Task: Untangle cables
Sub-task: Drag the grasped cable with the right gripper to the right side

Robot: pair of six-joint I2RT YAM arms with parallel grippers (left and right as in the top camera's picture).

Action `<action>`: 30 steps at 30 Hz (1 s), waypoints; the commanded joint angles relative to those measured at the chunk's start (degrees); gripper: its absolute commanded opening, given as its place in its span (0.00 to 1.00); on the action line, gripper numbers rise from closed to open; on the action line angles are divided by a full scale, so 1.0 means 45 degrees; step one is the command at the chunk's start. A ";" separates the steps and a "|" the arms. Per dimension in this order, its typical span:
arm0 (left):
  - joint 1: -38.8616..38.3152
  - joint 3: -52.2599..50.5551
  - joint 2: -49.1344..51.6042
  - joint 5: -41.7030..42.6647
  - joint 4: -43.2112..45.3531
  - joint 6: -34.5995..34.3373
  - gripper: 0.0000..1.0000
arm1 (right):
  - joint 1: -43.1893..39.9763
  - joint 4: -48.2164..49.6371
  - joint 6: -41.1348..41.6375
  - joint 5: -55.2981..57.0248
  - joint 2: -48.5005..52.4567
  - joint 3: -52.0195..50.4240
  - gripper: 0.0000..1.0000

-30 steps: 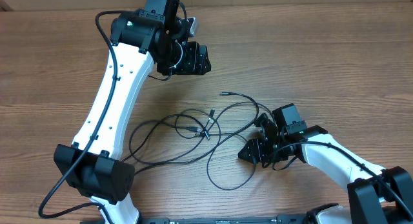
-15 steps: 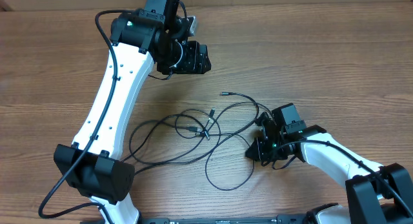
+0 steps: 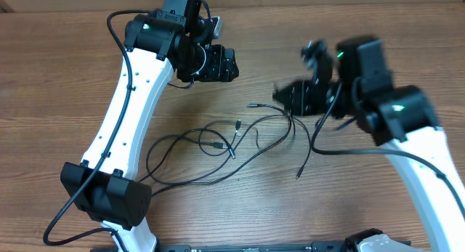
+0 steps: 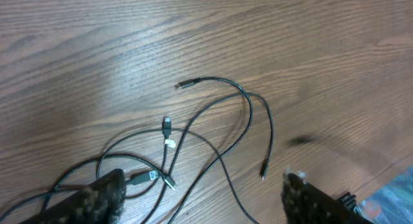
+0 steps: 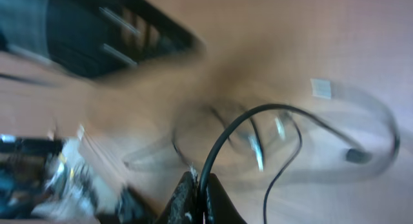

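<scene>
Several thin black cables (image 3: 190,133) lie in a loose tangle mid-table, also in the left wrist view (image 4: 248,114). My right gripper (image 3: 290,98) hovers above the tangle's right side, shut on one black cable (image 5: 258,109) pinched between its fingertips (image 5: 201,199). That strand hangs down, and its loose plug (image 3: 298,175) trails near the table. The right wrist view is blurred. My left gripper (image 3: 220,64) is raised at the far side, open and holding nothing; its fingers (image 4: 97,197) frame the tangle from above. Small plugs (image 4: 166,125) lie in the knot.
The table is bare brown wood (image 3: 65,92). The white left arm (image 3: 127,114) slants across the left half, its base (image 3: 105,197) at the front. A thick black wire (image 3: 349,152) loops off the right arm. The table's edge shows at the corner (image 4: 393,195).
My right gripper closed on a cable near the front, then swung up and toward the far side, pulling that strand's loop out. The left jaws opened a little wider; that arm stayed put.
</scene>
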 commanded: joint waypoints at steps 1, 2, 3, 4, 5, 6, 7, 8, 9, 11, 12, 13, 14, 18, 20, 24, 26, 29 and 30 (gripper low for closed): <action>-0.0015 -0.0034 0.0058 -0.0282 0.0432 -0.0112 0.82 | 0.0034 0.0160 0.1146 0.1345 -0.0223 0.2443 0.04; -0.0015 -0.0034 0.0058 -0.0282 0.0476 -0.0112 0.82 | 0.0034 0.0160 0.1253 0.1807 -0.0219 0.2832 0.04; -0.0015 -0.0034 0.0058 -0.0282 0.0539 -0.0117 0.83 | 0.0034 0.0131 0.1486 0.3016 -0.0214 0.3764 0.03; -0.0015 -0.0034 0.0058 -0.0282 0.0573 -0.0112 0.83 | 0.0010 0.0117 0.1520 0.3507 -0.0214 0.4192 0.03; -0.0015 -0.0034 0.0058 -0.0301 0.0612 -0.0112 0.83 | -0.0131 0.0044 0.1520 0.4206 -0.0214 0.4993 0.03; -0.0015 -0.0034 0.0058 -0.0330 0.0627 -0.0112 0.83 | -0.0277 0.0029 0.1515 0.4702 -0.0214 0.5469 0.03; -0.0015 -0.0034 0.0058 -0.0340 0.0646 -0.0112 0.84 | -0.0593 -0.0068 0.1506 0.5401 -0.0214 0.6159 0.03; -0.0015 -0.0034 0.0058 -0.0340 0.0636 -0.0107 0.84 | -0.0831 -0.0189 0.1501 0.5712 -0.0214 0.6523 0.03; -0.0015 -0.0034 0.0058 -0.0340 0.0607 -0.0097 0.86 | -0.1190 -0.0364 0.1384 0.5965 -0.0214 0.6902 0.03; -0.0015 -0.0034 0.0058 -0.0389 0.0539 -0.0058 0.90 | -0.2011 -0.0665 0.1360 0.6052 -0.0214 0.7145 0.03; -0.0015 -0.0034 0.0058 -0.0500 0.0505 -0.0058 0.91 | -0.2409 -0.0826 0.1355 0.6057 -0.0214 0.7150 0.03; -0.0015 -0.0034 0.0058 -0.0563 0.0495 -0.0053 0.92 | -0.2793 -0.0981 0.1355 0.6052 -0.0209 0.7145 0.03; -0.0015 -0.0034 0.0058 -0.0641 0.0447 -0.0019 0.93 | -0.3337 -0.1209 0.1355 0.6033 -0.0141 0.7145 0.03; -0.0015 -0.0034 0.0058 -0.0617 0.0223 0.0510 0.95 | -0.5586 -0.2021 0.1375 0.5931 0.0267 0.7140 0.03; -0.0015 -0.0034 0.0058 -0.0617 0.0180 0.0724 0.95 | -0.6975 -0.2093 0.1418 0.5518 0.0612 0.7140 0.03; -0.0015 -0.0034 0.0058 -0.0607 0.0151 0.0801 0.96 | -0.8879 -0.1088 0.1715 0.3832 0.1253 0.7145 0.03; -0.0019 -0.0034 0.0058 -0.0612 0.0131 0.0801 0.96 | -0.9748 0.0248 0.2176 0.2244 0.1452 0.7174 0.03; -0.0024 -0.0034 0.0058 -0.0631 -0.0015 0.0811 0.96 | -1.1191 0.2905 0.3687 0.1209 0.1501 0.7475 0.03; -0.0024 -0.0034 0.0058 -0.0651 -0.0024 0.0806 0.96 | -1.1453 0.3405 0.3866 0.1205 0.1511 0.7621 0.03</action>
